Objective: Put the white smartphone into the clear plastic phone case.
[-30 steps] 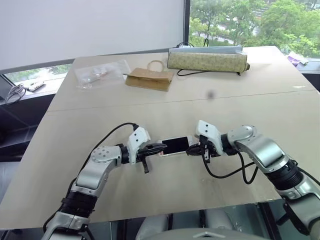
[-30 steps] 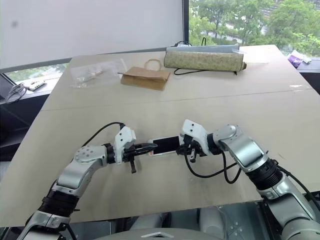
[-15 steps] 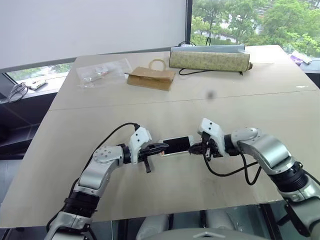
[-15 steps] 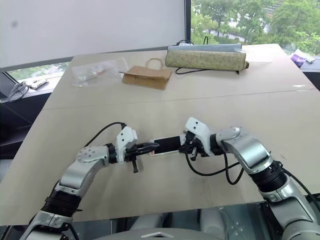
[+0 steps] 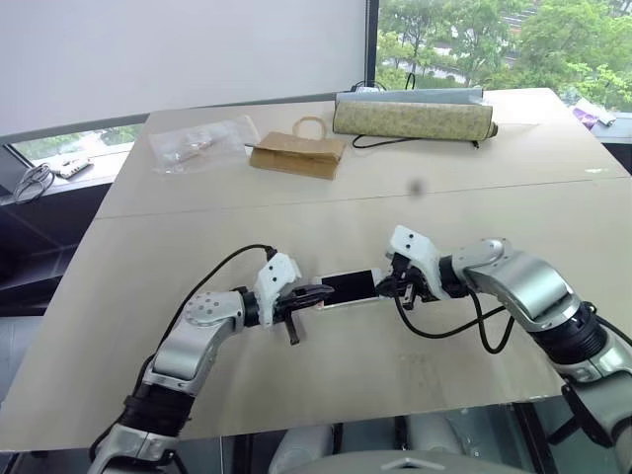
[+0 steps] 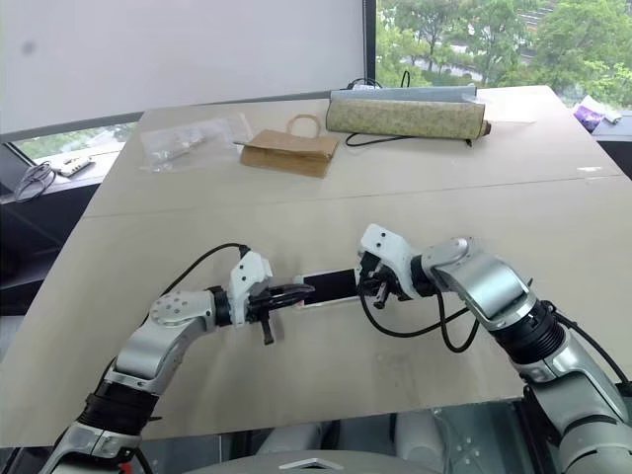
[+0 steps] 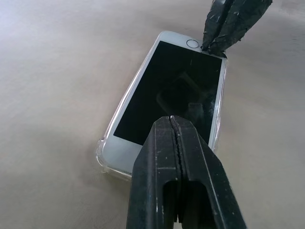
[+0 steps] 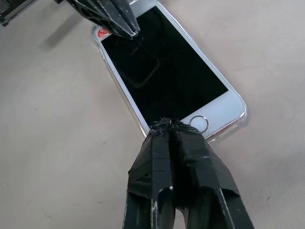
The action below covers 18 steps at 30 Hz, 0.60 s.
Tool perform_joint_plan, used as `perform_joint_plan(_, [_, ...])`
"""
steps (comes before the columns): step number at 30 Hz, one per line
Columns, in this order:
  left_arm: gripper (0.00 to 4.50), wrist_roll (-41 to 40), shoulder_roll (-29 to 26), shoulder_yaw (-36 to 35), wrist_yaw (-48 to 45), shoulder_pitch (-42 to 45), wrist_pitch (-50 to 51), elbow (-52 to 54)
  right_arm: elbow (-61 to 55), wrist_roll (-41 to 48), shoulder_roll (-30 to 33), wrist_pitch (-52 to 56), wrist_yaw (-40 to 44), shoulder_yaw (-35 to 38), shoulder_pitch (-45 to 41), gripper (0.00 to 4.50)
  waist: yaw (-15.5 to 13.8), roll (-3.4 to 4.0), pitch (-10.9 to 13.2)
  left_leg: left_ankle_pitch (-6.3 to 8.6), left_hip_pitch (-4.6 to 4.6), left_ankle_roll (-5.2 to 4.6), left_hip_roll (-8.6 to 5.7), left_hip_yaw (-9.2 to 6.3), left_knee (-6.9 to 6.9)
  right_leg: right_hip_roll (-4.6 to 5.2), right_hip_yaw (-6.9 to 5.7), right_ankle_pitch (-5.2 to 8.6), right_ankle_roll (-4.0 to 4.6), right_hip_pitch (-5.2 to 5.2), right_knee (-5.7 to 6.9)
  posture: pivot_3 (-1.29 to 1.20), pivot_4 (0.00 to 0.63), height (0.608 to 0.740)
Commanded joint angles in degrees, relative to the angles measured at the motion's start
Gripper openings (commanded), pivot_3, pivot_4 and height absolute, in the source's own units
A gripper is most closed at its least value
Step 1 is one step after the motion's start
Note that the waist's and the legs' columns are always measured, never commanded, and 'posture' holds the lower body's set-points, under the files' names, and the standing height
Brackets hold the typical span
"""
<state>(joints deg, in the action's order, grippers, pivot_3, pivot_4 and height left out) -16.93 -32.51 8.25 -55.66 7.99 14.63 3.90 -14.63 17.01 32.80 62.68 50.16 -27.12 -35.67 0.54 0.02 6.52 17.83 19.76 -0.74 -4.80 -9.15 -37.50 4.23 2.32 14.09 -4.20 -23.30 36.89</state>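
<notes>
Lying flat near the middle of the tan surface (image 5: 197, 217), screen up, the white smartphone (image 5: 348, 287) is sitting inside the clear plastic phone case (image 7: 107, 151), whose see-through rim is showing along the phone's long edges and around its corners. The phone's long axis is running left to right between the two arms, with the home-button end pointing right.

The left tool (image 5: 318, 292) is reaching in from the left, its two black fingers clenched together with nothing between them, tips resting at or just above the phone's left end; contact cannot be told for sure. In the left wrist view its pressed-together fingers (image 7: 178, 157) are overlapping the near white bezel.

The right tool (image 5: 392, 286) is coming in from the right, angled downward, fingers likewise clenched on nothing, tips sitting at the phone's edge just beside the home button (image 8: 199, 123). Whether they are pressing or only touching cannot be told.

Along the far side of the surface a crinkly clear bag (image 5: 200, 143) with small items is lying at the left, a brown paper bag (image 5: 296, 155) with a looped handle is lying right of it, and a long patterned pouch (image 5: 413, 118) is lying further right, all well apart from the phone
</notes>
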Motion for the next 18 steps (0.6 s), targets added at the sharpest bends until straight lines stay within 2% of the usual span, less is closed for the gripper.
perform_joint_plan(1, [0.00,0.7,-0.5,0.3,1.0,-1.7,1.8,1.9,5.1,-2.6,1.6,3.9,-1.3,-5.8,1.8,0.09,0.0,-0.02,0.0,0.00,-0.01,0.00,0.00,0.00,0.01,0.00,0.00,0.00,0.00,0.01,0.00,0.00,0.150,0.740])
perform_joint_plan(7, [0.00,0.2,0.5,0.7,2.8,-3.9,3.6,5.3,6.5,-3.5,2.8,3.8,-1.1,-10.1,3.0,0.09,0.0,-0.16,-0.4,0.00,-0.08,0.00,0.00,0.00,0.07,0.00,-0.01,0.00,0.00,0.06,-0.02,0.00,0.150,0.740])
perform_joint_plan(10, [0.00,0.3,0.8,0.8,3.6,-5.0,4.1,6.4,6.3,-3.6,2.7,3.1,-2.1,-9.6,4.1,0.09,0.0,-0.20,-0.5,0.02,-0.23,-0.03,0.01,0.00,0.09,-0.01,-0.01,0.01,-0.01,0.23,-0.08,0.00,0.150,0.740])
perform_joint_plan(12, [0.00,0.2,0.8,0.7,4.0,-5.6,4.3,6.8,4.5,-3.1,2.0,1.4,-2.9,-7.3,4.7,0.09,0.0,-0.23,-0.5,0.03,-0.45,-0.04,0.01,-0.01,0.15,-0.01,-0.02,0.03,-0.02,0.45,-0.11,0.00,0.150,0.740])
perform_joint_plan(14, [0.00,0.0,0.6,0.3,4.3,-6.0,4.7,7.1,-2.0,1.9,-1.2,1.8,-3.7,1.0,5.7,0.09,0.0,-0.28,-0.4,0.03,-0.77,-0.05,0.01,-0.02,0.27,-0.06,-0.02,0.06,-0.05,0.76,-0.14,0.00,0.150,0.740])
perform_joint_plan(18, [0.00,-0.2,0.7,0.1,4.8,-5.7,5.2,7.0,-10.1,5.2,-2.3,1.0,-4.8,8.3,7.3,0.09,0.0,0.15,0.3,0.03,-0.60,-0.04,0.01,-0.01,0.29,-0.11,0.00,0.05,-0.05,0.60,-0.14,0.00,0.150,0.740])
